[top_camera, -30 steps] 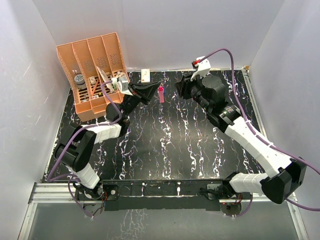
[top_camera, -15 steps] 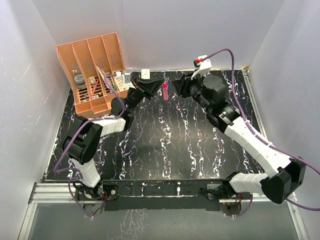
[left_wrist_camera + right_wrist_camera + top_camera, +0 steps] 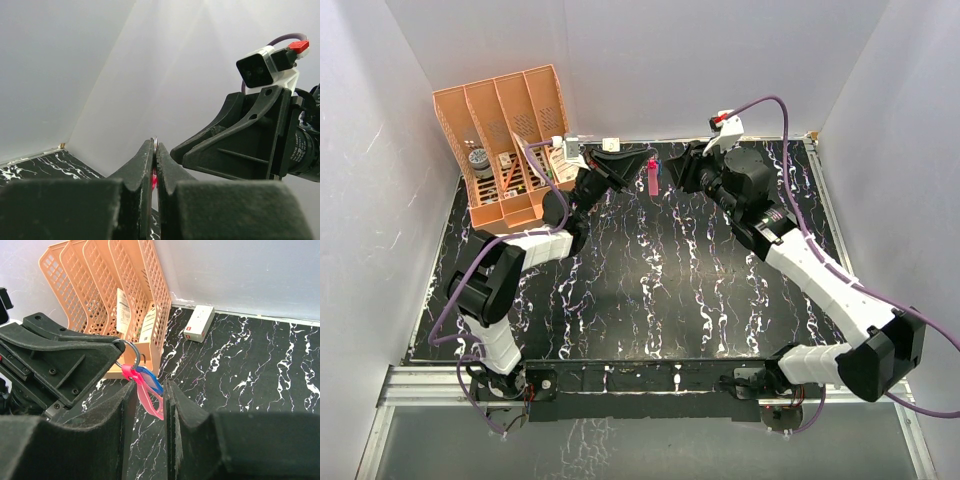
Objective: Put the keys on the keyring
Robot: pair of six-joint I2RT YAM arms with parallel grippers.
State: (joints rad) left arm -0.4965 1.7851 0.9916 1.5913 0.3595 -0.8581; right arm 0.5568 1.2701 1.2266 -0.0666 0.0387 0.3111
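Observation:
My left gripper (image 3: 636, 166) is shut on a metal split ring (image 3: 131, 352), held in the air over the back of the table. The red-pink keyring loop (image 3: 151, 401) hangs from that ring, and the blue-headed key (image 3: 151, 379) lies against it. The loop shows as a pink strip in the top view (image 3: 652, 178). In the left wrist view the ring's edge (image 3: 155, 142) pokes out between my shut fingers. My right gripper (image 3: 150, 386) is open, its fingertips just short of the hanging loop and blue key. I cannot make out the pale silvery key.
An orange slotted organizer (image 3: 505, 140) holding papers and small items stands at the back left, close behind my left arm. A small white box (image 3: 199, 323) lies against the back wall. White walls enclose the black marbled table (image 3: 660, 290).
My left gripper has carried the keyring up and toward the back right. My right gripper has barely moved, and its fingertips are just short of the hanging loop.

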